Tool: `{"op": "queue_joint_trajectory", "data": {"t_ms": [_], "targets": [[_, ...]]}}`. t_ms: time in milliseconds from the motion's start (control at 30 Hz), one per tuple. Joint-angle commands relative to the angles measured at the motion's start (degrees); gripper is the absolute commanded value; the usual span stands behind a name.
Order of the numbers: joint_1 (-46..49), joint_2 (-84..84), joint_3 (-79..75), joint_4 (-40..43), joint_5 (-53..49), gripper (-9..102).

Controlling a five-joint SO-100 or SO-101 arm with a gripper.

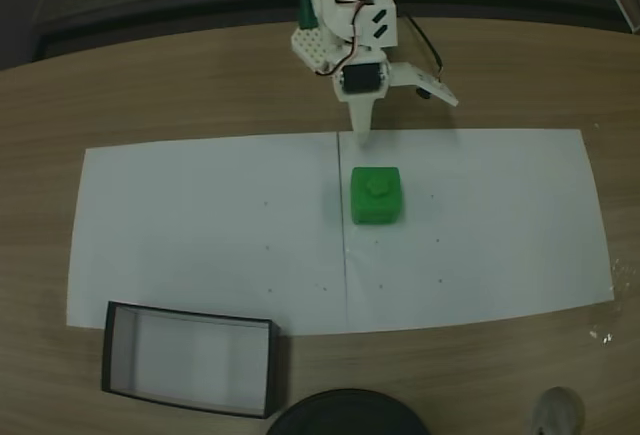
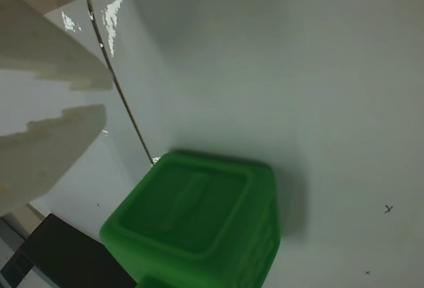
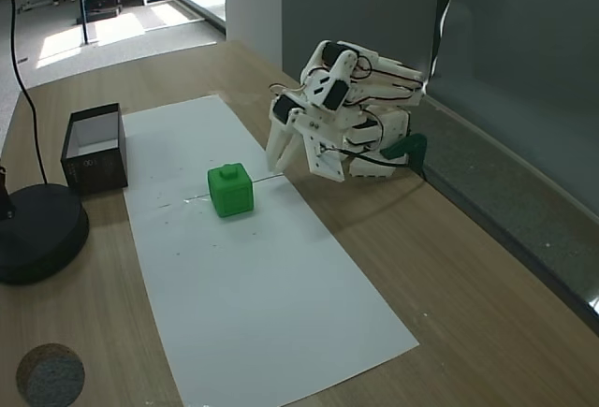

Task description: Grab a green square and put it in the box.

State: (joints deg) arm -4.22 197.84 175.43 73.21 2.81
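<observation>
On the white paper [image 1: 200, 225], the green square [image 1: 376, 195] sits free near the middle seam, just ahead of the claw [image 1: 400, 115], whose fingers are shut and hold nothing. The box [image 1: 190, 360] waits well apart by the paper's edge.

Looks like an office or lab: a long wooden table [image 3: 487, 332], grey partition wall [image 3: 524, 61], and a sunlit hallway floor [image 3: 112, 28] beyond.

fixed: top-down | fixed: side, oblique | wrist: close on green square [image 2: 199, 225]
</observation>
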Motion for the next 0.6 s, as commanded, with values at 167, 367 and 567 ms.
{"op": "queue_joint_trajectory", "data": {"t_ms": [167, 367, 567], "targets": [[0.3, 1.2, -3.4, 0.9, 0.2, 0], [-0.6, 1.2, -3.4, 0.9, -0.3, 0], [-0.5, 1.3, -3.4, 0.9, -0.1, 0]]}}
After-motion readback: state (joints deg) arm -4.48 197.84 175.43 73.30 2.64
